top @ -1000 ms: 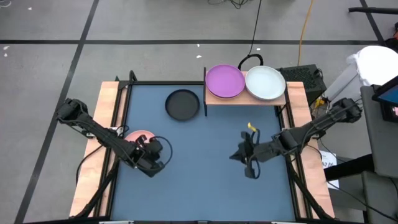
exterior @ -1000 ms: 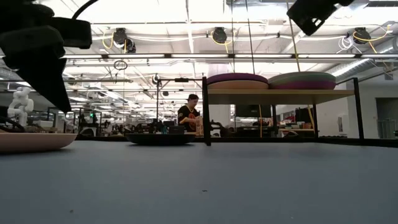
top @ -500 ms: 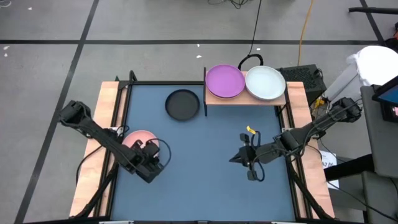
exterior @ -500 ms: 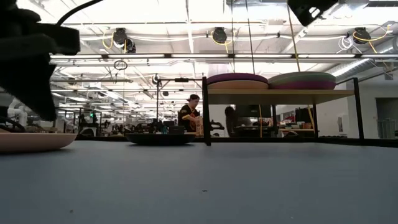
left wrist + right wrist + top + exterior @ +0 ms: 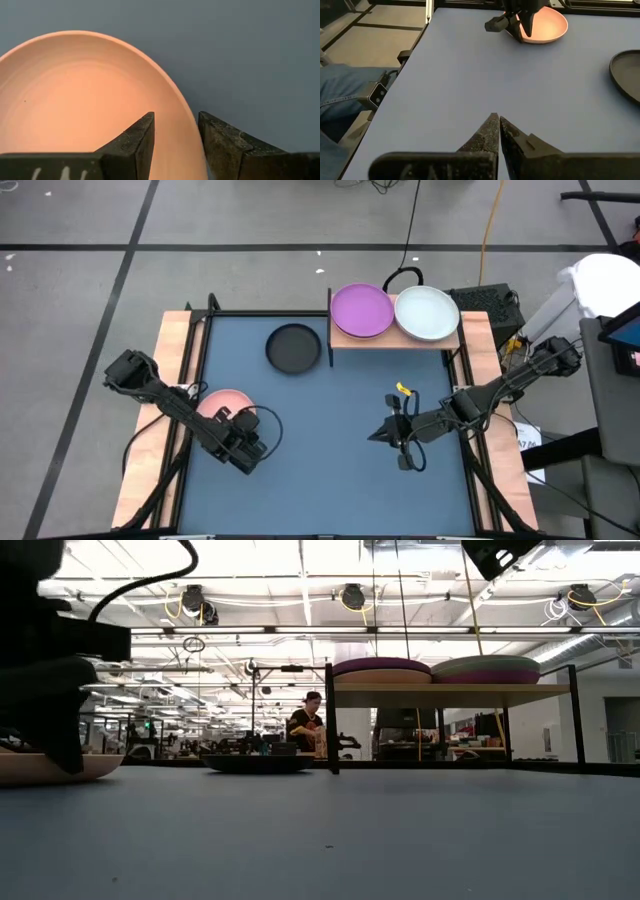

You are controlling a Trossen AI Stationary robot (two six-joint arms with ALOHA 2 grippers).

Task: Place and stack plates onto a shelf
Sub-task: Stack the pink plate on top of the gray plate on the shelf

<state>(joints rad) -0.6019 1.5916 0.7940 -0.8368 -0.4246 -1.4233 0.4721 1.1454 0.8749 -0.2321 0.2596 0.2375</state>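
Blue matte worktop (image 5: 330, 410) edged with light wooden side strips fills the high view, with a grey floor around it. At the left edge lies a round shallow pink plate (image 5: 226, 402), flat on the surface. The left gripper (image 5: 175, 137) is right at this plate: in the left wrist view its two dark fingers (image 5: 135, 142) stand a small way apart with the plate's raised rim in the gap, one finger over the inside of the plate and the other outside it; whether they press on the rim cannot be told. A round dark grey plate (image 5: 293, 347) rests near the far edge, just beside the small light-wood shelf (image 5: 392, 340) at the far right corner. On the shelf a purple plate (image 5: 362, 310) and a whitish plate (image 5: 427, 313) top two stacks side by side. The right gripper (image 5: 496, 129) hangs above the right half of the worktop, well apart from every plate, its fingers closed together on nothing.
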